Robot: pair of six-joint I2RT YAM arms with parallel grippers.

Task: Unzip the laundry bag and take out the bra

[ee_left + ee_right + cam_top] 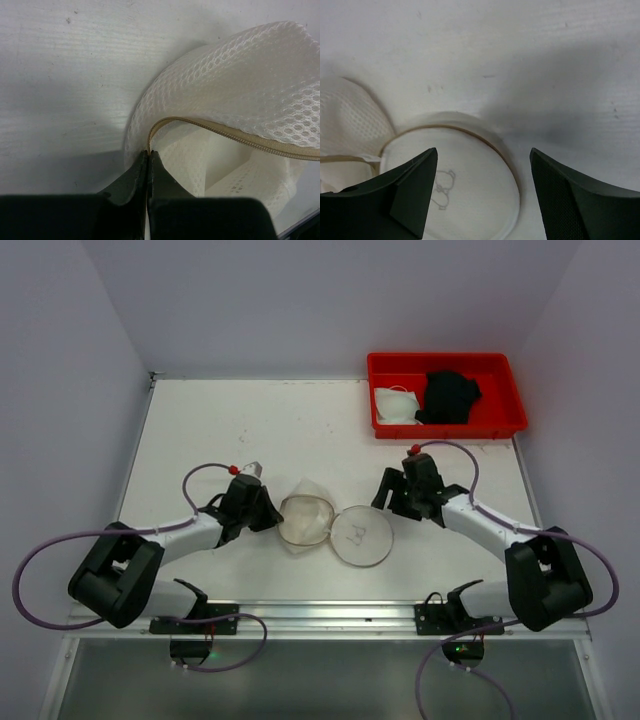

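The white mesh laundry bag (306, 521) lies unzipped on the table, and its round face with the black drawing (362, 535) is folded out flat to the right. My left gripper (272, 512) is shut on the bag's tan zipper edge (240, 140) at the left rim; it also shows in the left wrist view (149, 152). The mesh wall (250, 75) arches over a hollow where only mesh and a label show. My right gripper (385, 502) is open and empty, just above the drawn face (475, 200); it also shows in the right wrist view (484, 150). A white cupped garment (396, 405), apparently the bra, lies in the red tray.
The red tray (446, 428) stands at the back right and also holds a black garment (447, 397). Grey walls close the table on the left, back and right. A metal rail (320, 615) runs along the near edge between the arm bases.
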